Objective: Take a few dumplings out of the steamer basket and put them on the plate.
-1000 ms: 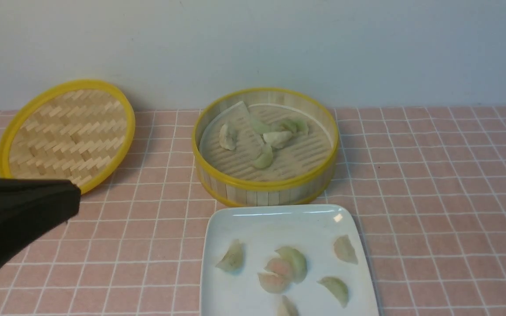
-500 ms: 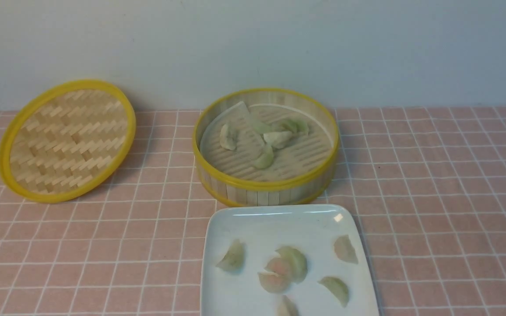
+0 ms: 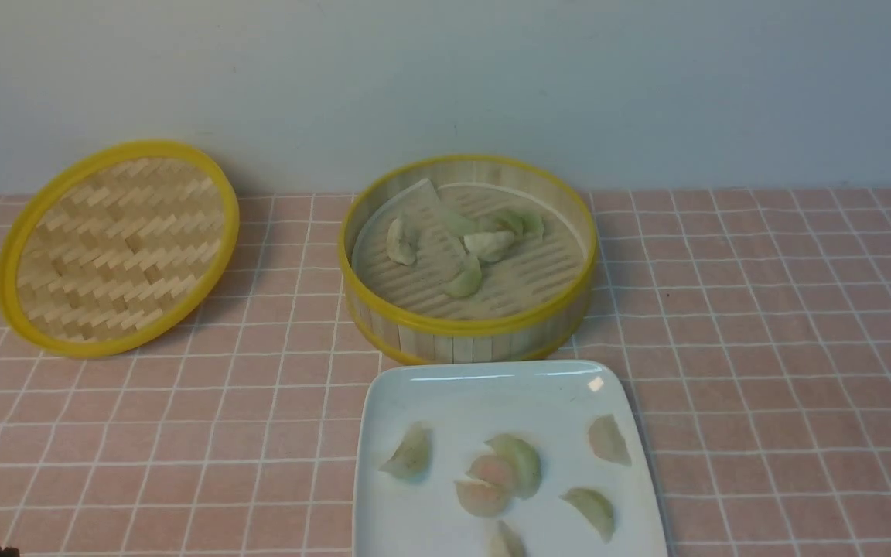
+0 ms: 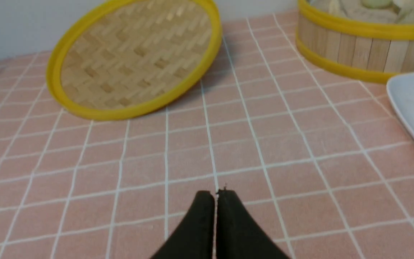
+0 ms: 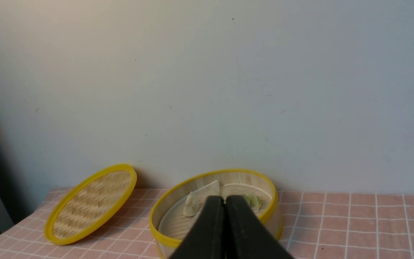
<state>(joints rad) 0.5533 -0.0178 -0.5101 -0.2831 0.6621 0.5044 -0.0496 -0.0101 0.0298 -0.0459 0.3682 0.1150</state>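
Note:
The steamer basket stands at the table's middle back with several pale green dumplings on its floor. The white plate lies just in front of it and holds several dumplings, green and pinkish. My left gripper is shut and empty, low over the bare tablecloth left of the plate; the basket and plate edge show in its view. My right gripper is shut and empty, raised well back from the basket. Neither gripper shows in the front view.
The flat woven lid with a yellow rim leans at the back left near the wall; it also shows in the left wrist view and the right wrist view. A pink checked tablecloth covers the table.
My left arm, which filled the front view's lower left a second ago, has drawn back out of that view. The dumplings, basket and plate have not moved.

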